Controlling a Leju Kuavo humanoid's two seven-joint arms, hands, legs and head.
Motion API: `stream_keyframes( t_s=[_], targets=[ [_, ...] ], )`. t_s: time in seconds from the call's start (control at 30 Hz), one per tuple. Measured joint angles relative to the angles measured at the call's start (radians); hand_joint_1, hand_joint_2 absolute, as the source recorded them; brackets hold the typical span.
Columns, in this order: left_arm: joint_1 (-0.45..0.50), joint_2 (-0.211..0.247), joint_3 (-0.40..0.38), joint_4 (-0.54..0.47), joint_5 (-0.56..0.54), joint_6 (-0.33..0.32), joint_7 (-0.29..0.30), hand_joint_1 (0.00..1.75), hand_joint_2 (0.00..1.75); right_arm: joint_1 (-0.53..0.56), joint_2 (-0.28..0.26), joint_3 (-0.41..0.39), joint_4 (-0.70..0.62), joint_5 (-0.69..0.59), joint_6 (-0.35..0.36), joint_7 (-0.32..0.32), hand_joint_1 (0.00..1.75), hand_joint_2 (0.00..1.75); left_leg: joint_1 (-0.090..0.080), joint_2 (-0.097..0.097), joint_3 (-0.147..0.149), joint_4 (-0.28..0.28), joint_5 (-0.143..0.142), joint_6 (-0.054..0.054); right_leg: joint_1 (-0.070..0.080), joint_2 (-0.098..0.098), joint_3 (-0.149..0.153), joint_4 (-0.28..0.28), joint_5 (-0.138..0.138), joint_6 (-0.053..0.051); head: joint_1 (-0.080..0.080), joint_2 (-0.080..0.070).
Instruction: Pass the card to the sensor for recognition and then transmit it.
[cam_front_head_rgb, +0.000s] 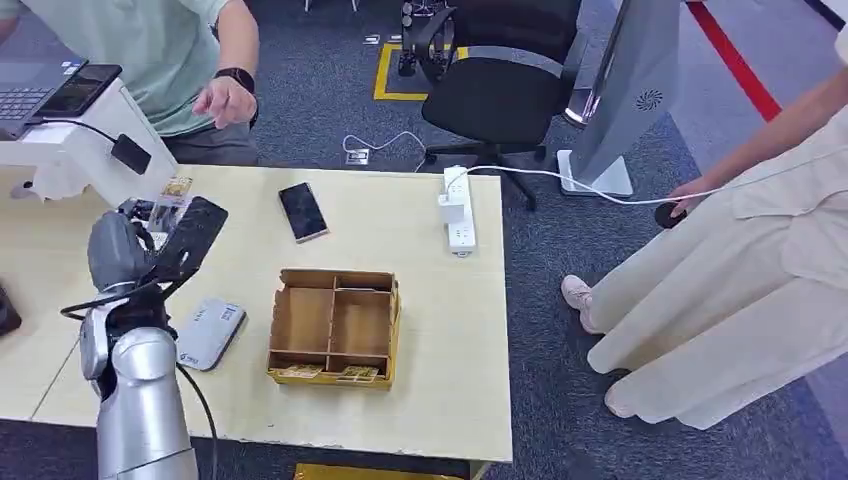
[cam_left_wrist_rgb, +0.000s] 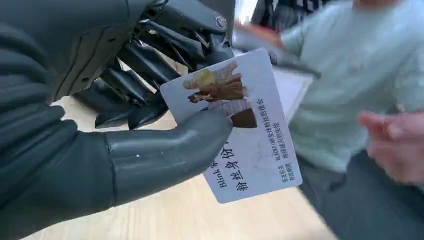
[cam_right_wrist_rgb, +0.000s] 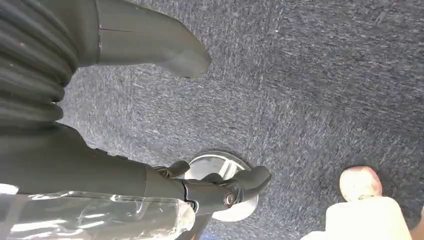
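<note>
Left robot hand (cam_left_wrist_rgb: 125, 115): raised over the desk's (cam_front_head_rgb: 420, 300) far-left part, thumb and fingers (cam_left_wrist_rgb: 145, 60) clamped on 1 printed card (cam_left_wrist_rgb: 240, 135), near a seated person's hand (cam_front_head_rgb: 225, 100). Right robot hand (cam_right_wrist_rgb: 100, 70): hangs above carpet, holding nothing, thumb apart from the fingers. Grey sensor (cam_front_head_rgb: 210, 333): lies beside the cardboard tray (cam_front_head_rgb: 335, 325).

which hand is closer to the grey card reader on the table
Left. The left hand, pinching the card, hovers over the table just beyond the card reader. The right hand hangs over the carpet, off the table.
</note>
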Motion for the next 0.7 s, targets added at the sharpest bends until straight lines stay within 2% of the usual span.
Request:
stream_keyframes(
  t_s=[0.07, 0.23, 0.37, 0.53, 0.7],
  targets=[
    [-0.036, -0.019, -0.022, 0.0, -0.056, 0.024, 0.005, 1.75, 1.75, -0.002, 0.0, 0.0, 0.009, 0.005, -0.002, 0.0, 0.0, 1.75, 0.0, 0.0, 0.0, 0.0, 0.0, 0.0, 0.0, 0.0, 0.0, 0.0, 0.0, 0.0, 0.0, 0.0],
    [-0.064, -0.044, -0.039, 0.001, -0.081, 0.032, 0.01, 1.75, 1.75, -0.003, 0.0, 0.0, 0.019, 0.007, -0.001, 0.001, 0.0, 1.75, 0.0, 0.0, 0.0, 0.0, 0.0, 0.0, 0.0, 0.0, 0.0, 0.0, 0.0, 0.0, -0.001, 0.0],
    [-0.081, -0.06, -0.057, 0.002, -0.198, 0.106, -0.021, 1.75, 1.75, -0.003, 0.002, 0.006, 0.024, 0.024, 0.002, 0.003, 0.0, 1.75, 0.0, 0.0, 0.0, 0.0, 0.0, 0.0, 0.0, 0.0, 0.0, 0.0, 0.0, 0.0, 0.0, 0.0],
    [-0.106, -0.075, -0.063, 0.011, -0.309, 0.181, -0.031, 1.75, 1.75, -0.003, 0.013, 0.019, 0.03, 0.037, 0.0, 0.011, 0.0, 1.75, 0.0, 0.001, 0.0, 0.0, 0.0, 0.0, 0.0, 0.001, 0.0, 0.0, 0.0, 0.0, 0.0, 0.0],
    [-0.13, -0.08, -0.063, 0.036, -0.341, 0.205, -0.042, 1.75, 1.75, -0.003, 0.019, 0.032, 0.036, 0.037, -0.001, 0.016, 0.0, 1.75, 0.0, 0.0, 0.0, 0.0, 0.0, 0.0, 0.0, 0.0, 0.0, 0.0, 0.0, 0.0, 0.0, 0.0]
  ],
)
